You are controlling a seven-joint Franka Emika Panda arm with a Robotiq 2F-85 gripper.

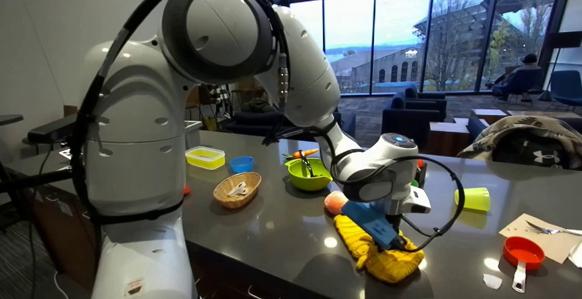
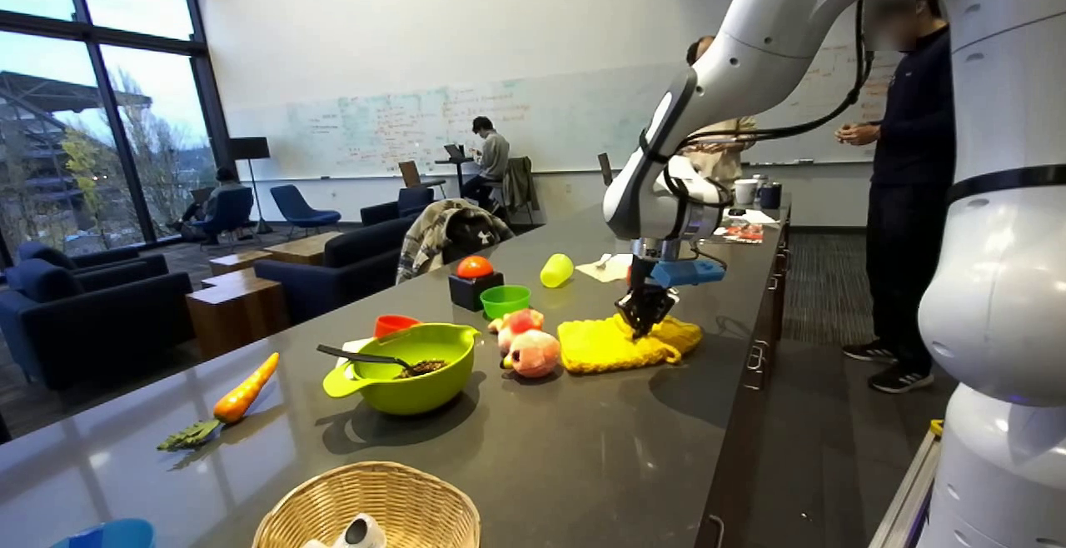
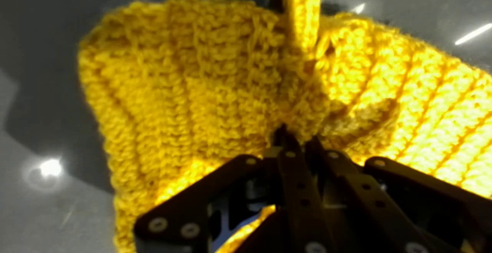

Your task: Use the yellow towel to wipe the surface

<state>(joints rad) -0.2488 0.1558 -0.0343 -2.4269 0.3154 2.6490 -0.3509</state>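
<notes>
The yellow knitted towel (image 1: 395,265) lies folded on the grey counter (image 1: 273,231), close to its front edge. It also shows in an exterior view (image 2: 595,348) and fills much of the wrist view (image 3: 184,76). My gripper (image 2: 641,330) points down into the middle of the towel. In the wrist view the two fingers (image 3: 299,139) are close together, with a bunched fold of towel pinched between their tips. The very tips are sunk in the cloth and partly hidden. The towel's loop sticks out beyond the fold.
A pink plush toy (image 2: 533,354) touches or nearly touches the towel's side. Near it stand a green bowl (image 2: 420,394) with a spoon, a small green bowl (image 2: 505,302) and a red-button box (image 2: 475,286). A yellow-green cup (image 1: 475,199) and red measuring cup (image 1: 523,251) lie beyond the towel.
</notes>
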